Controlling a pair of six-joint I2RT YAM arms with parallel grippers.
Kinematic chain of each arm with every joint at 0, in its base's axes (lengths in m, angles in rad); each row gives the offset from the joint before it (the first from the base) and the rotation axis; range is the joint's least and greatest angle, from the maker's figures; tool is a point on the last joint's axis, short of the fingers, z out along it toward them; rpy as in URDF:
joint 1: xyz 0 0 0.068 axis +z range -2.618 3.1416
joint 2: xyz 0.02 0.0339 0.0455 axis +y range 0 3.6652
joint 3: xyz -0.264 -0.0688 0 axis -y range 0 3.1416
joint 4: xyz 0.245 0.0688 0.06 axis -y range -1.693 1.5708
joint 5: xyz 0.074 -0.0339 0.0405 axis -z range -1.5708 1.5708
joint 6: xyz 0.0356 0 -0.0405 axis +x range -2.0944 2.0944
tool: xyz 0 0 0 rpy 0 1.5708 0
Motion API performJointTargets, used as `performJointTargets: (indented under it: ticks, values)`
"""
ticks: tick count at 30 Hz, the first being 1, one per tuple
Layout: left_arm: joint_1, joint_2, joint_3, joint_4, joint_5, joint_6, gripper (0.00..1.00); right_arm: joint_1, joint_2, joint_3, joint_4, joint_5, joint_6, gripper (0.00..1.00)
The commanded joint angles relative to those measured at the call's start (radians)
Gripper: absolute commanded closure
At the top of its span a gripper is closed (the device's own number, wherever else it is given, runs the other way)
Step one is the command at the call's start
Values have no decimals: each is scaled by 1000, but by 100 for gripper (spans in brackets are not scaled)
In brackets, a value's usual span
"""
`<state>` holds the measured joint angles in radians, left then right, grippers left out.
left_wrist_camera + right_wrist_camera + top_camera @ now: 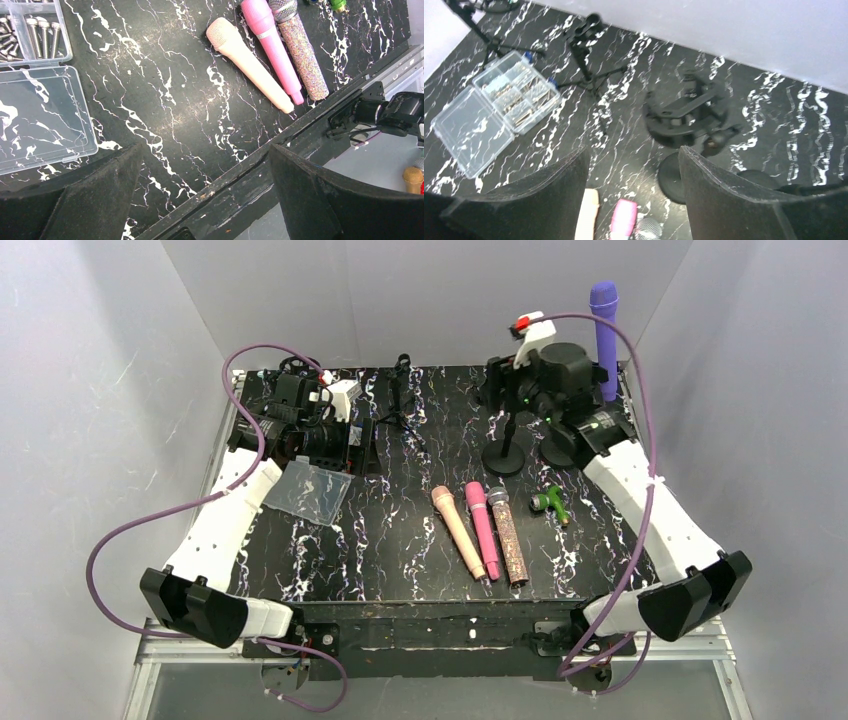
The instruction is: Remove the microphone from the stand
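Purple microphone (604, 335) stands upright at the back of the table (400, 560), to the right of the empty black stand (507, 445) and behind the right arm, which hides whatever carries it. The right gripper (633, 155) hovers close to that stand's top, fingers spread with nothing between them. The left gripper (205, 150), well left of the stand, is spread wide and empty. In front of the stand lie a peach microphone (457, 530), a pink microphone (481, 528) and a glittery microphone (508, 538), side by side.
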<state>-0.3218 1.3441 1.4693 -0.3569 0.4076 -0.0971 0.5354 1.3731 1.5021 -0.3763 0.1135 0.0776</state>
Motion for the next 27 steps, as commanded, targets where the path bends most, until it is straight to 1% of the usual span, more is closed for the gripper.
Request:
performJointTargets:
  ticks: [1,5,9,12,16,20,27]
  values:
    - [2,-27,19,-49,30,9,2,-92,-23,71,-16,-50,-57,27]
    - [2,-21,15,-40,43,5,2,-134,14,107,-45,-64,-125,28]
    - [1,-19,8,-35,41,8,2,-163,6,30,27,-89,-167,27]
    - [2,-24,0,-34,42,8,2,-194,16,6,35,-107,-186,26]
    - [2,-35,-6,-33,39,13,2,-262,44,4,11,-216,-181,27]
    - [2,-42,-10,-32,33,25,2,-302,60,-14,-2,-316,-228,27]
    - [3,-29,2,-31,29,32,2,-317,101,-73,17,-369,-306,28]
